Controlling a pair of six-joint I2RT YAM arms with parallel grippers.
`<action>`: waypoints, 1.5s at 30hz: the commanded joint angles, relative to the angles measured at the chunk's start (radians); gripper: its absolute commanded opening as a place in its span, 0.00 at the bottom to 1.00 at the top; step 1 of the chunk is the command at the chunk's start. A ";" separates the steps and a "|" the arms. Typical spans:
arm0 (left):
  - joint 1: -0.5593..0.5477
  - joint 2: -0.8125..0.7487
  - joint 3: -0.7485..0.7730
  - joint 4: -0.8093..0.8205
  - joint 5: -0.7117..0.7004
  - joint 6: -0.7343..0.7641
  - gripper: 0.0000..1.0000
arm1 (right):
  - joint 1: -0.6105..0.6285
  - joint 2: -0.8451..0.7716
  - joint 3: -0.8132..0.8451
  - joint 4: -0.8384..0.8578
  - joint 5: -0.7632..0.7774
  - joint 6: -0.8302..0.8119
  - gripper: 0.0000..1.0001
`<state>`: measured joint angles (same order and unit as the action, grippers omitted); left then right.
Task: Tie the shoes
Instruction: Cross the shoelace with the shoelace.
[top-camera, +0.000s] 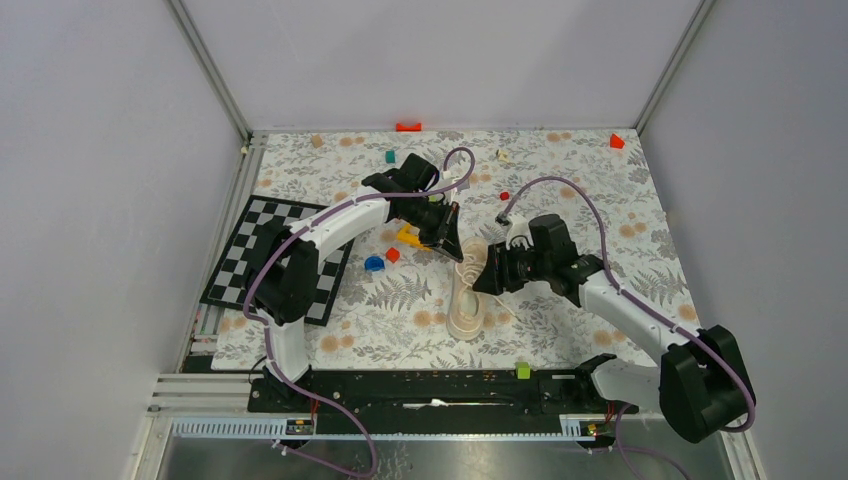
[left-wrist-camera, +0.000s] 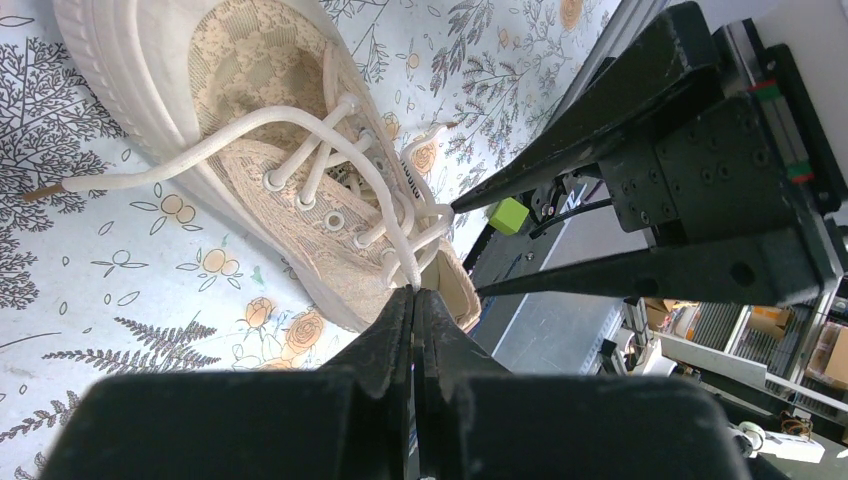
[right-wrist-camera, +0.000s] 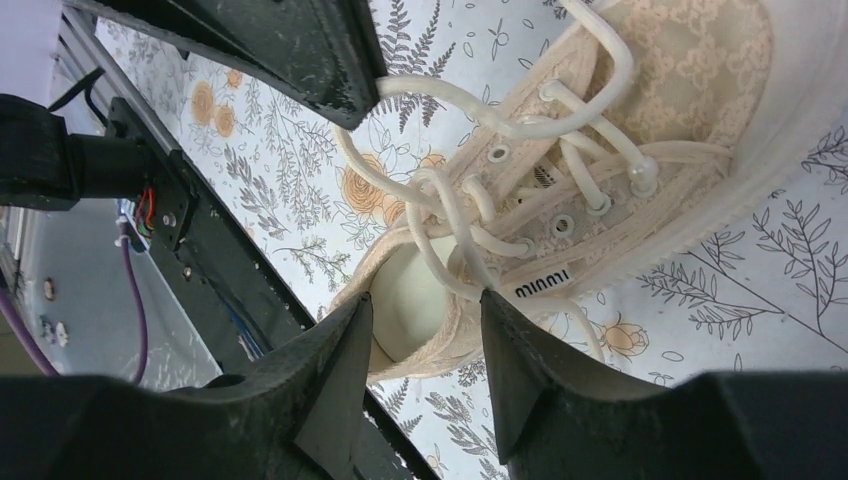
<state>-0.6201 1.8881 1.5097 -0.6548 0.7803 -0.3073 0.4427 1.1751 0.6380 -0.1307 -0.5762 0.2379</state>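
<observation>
The cream-beige sneaker lies on the floral table cover between the two grippers, its heel toward the arm bases. My left gripper is shut on one pale lace just above the shoe; its jaws meet on the lace. The other lace end lies loose on the cover. My right gripper is open and empty, hovering over the shoe's heel opening in the right wrist view. The laces are crossed loosely over the tongue.
A checkerboard mat lies at the left. Small blocks sit near the left gripper: yellow, red, blue. A green block sits on the black front rail. More small pieces lie along the back edge.
</observation>
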 joint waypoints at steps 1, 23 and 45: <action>0.005 0.002 0.039 0.015 -0.003 0.002 0.00 | 0.025 0.018 0.050 -0.015 0.060 -0.030 0.53; 0.005 -0.010 0.019 0.020 0.008 0.002 0.00 | 0.025 0.102 0.078 0.112 0.103 0.068 0.35; 0.005 0.004 0.000 0.041 0.024 -0.007 0.00 | 0.145 -0.013 0.046 -0.012 0.158 0.028 0.13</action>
<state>-0.6201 1.8881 1.5093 -0.6502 0.7815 -0.3141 0.5503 1.1751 0.6495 -0.1062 -0.4530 0.2989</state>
